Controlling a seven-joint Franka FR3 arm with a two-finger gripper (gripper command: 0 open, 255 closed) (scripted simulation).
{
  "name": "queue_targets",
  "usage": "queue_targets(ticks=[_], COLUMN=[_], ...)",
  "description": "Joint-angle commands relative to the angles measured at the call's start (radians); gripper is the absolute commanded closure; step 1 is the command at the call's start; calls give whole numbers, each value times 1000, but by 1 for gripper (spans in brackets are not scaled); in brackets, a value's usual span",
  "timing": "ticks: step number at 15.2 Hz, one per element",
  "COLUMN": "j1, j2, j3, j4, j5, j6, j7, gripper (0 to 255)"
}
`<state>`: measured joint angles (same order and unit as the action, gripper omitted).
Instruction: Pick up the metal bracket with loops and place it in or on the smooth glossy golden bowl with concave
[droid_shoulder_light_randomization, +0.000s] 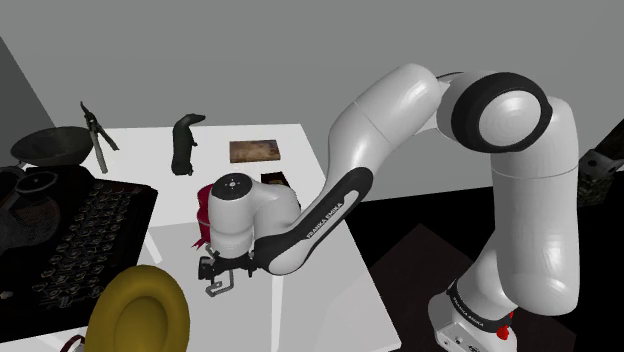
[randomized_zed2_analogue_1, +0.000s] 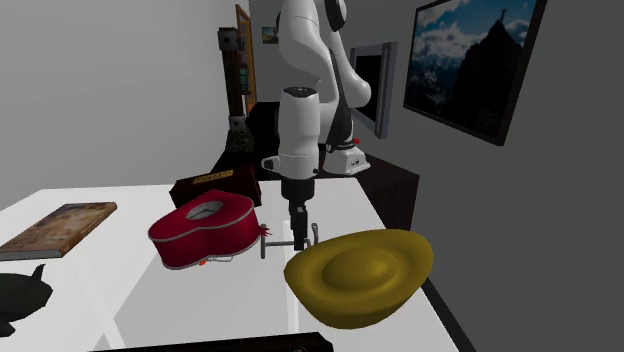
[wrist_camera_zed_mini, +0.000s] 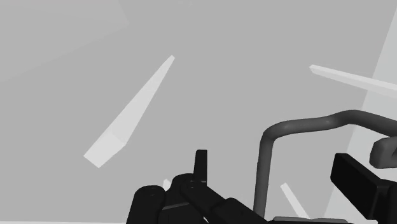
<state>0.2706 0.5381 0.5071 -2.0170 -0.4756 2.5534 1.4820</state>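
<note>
A grey metal bracket (randomized_zed2_analogue_1: 289, 240) with loops at its ends hangs low over the white table (randomized_zed2_analogue_1: 130, 290), and my black gripper (randomized_zed2_analogue_1: 298, 214) is shut on it from above. It sits between a red case and the glossy golden bowl (randomized_zed2_analogue_1: 361, 273), close to the bowl's rim. From the shoulder view the gripper (droid_shoulder_light_randomization: 218, 270) holds the bracket (droid_shoulder_light_randomization: 216, 287) a short way from the golden bowl (droid_shoulder_light_randomization: 139, 313) at the table's near corner. In the wrist view the bracket's bent grey bar (wrist_camera_zed_mini: 277, 130) runs between my fingers (wrist_camera_zed_mini: 355, 180).
A red case (randomized_zed2_analogue_1: 205, 230) lies right beside the bracket. A dark box (randomized_zed2_analogue_1: 213, 183), a book (randomized_zed2_analogue_1: 60, 228) and a black animal figure (droid_shoulder_light_randomization: 185, 142) lie further off. A black typewriter (droid_shoulder_light_randomization: 85, 235), shears (droid_shoulder_light_randomization: 97, 130) and a dark bowl (droid_shoulder_light_randomization: 50, 148) stand at the shoulder view's left.
</note>
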Motion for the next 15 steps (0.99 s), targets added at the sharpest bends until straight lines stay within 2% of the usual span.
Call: queue_targets(ticks=[1,3,4,15], j1=[0,0,0,-10], j2=[0,0,0,-20], j3=[0,0,0,14], j4=[0,0,0,-2], j5=[0,0,0,16], j6=[1,0,0,-17], j7=[1,0,0,-11], gripper=[0,0,255,255])
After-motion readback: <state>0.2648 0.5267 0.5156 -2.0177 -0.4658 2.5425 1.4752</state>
